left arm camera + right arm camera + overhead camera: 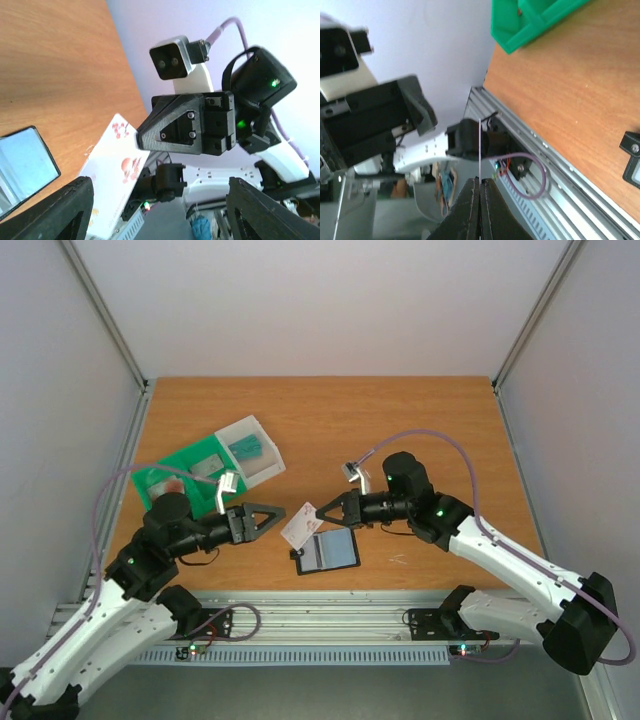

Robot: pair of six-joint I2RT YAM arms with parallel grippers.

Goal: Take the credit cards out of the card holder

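Note:
The black card holder (328,552) lies open on the table, greyish-blue inside up; it also shows in the left wrist view (20,165). My right gripper (318,512) is shut on a white credit card with red-pink marks (299,528), holding it in the air just left of the holder. That card shows in the left wrist view (112,170) and edge-on in the right wrist view (479,150), pinched at my right gripper (480,182). My left gripper (275,518) is open and empty, its tip close to the card's left side.
A green-and-white sorting tray (200,462) stands at the left back, with a teal card (250,448) and a reddish card (170,483) in its compartments. The table's front rail (330,605) runs just below the holder.

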